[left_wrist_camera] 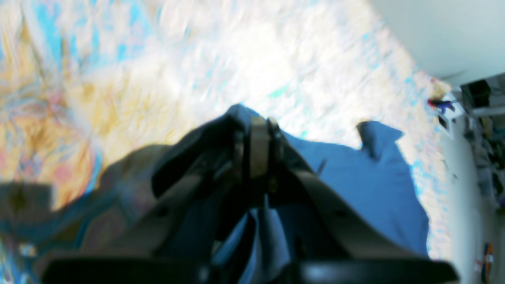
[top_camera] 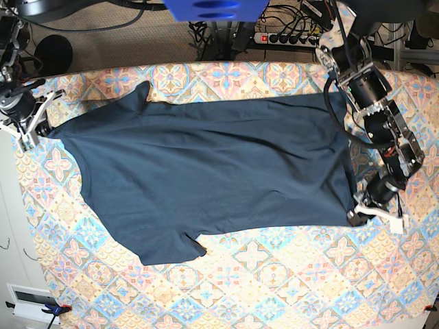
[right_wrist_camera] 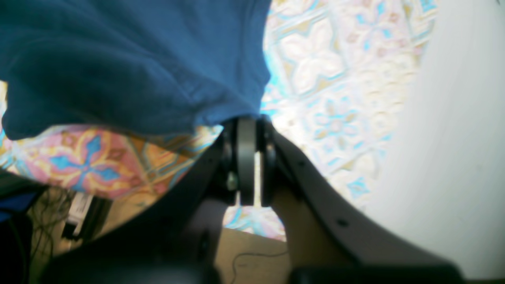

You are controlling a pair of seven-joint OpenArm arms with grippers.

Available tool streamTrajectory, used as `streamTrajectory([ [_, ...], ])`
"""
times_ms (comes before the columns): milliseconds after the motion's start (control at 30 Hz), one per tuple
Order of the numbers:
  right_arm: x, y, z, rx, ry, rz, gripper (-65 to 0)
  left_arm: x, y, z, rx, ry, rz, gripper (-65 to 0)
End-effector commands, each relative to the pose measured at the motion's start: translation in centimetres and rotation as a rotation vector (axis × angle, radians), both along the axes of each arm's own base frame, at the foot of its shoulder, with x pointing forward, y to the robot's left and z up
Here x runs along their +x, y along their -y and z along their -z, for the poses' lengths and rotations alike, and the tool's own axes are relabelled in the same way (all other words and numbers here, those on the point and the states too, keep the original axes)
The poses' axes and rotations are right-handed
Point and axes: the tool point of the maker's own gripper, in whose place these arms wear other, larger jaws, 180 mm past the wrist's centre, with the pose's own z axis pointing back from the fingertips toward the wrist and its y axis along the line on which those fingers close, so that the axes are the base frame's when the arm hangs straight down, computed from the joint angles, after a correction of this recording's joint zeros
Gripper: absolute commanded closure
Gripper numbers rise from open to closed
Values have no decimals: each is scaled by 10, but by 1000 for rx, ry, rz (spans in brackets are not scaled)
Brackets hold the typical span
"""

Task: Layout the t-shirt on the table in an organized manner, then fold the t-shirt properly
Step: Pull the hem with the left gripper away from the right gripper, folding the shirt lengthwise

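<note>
The dark navy t-shirt [top_camera: 206, 171] lies spread across the patterned table [top_camera: 274, 288], with one sleeve at the far left and one toward the front. My left gripper [top_camera: 351, 218] is at the shirt's front right corner. In the left wrist view its jaws [left_wrist_camera: 258, 122] stand together with blue cloth [left_wrist_camera: 367, 181] bunched at the tips and under the fingers. My right gripper [top_camera: 46, 129] is at the shirt's far left end. In the right wrist view it [right_wrist_camera: 248, 122] is shut on the edge of the fabric [right_wrist_camera: 138, 59], which hangs above the table [right_wrist_camera: 335, 98].
Cables and a power strip [top_camera: 288, 34] lie on the floor beyond the table's far edge. A blue part [top_camera: 212, 8] hangs over the top middle. The table's left edge runs close to my right arm, with a pale floor beside it.
</note>
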Motion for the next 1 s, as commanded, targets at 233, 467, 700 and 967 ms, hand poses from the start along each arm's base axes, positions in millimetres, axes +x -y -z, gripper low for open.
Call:
streamTrajectory([
  [233, 7, 16, -23, -45, 60, 21, 0, 44, -10, -103, 45, 199, 24, 0],
  [467, -4, 15, -14, -44, 21, 21, 0, 44, -22, -113, 121, 190, 39, 0],
  [700, -7, 10, -20, 27, 46, 24, 0, 46, -29, -145, 126, 242, 59, 0],
  [967, 3, 15, -56, 145, 179, 57, -1, 50, -42, -177, 111, 319, 50, -45],
])
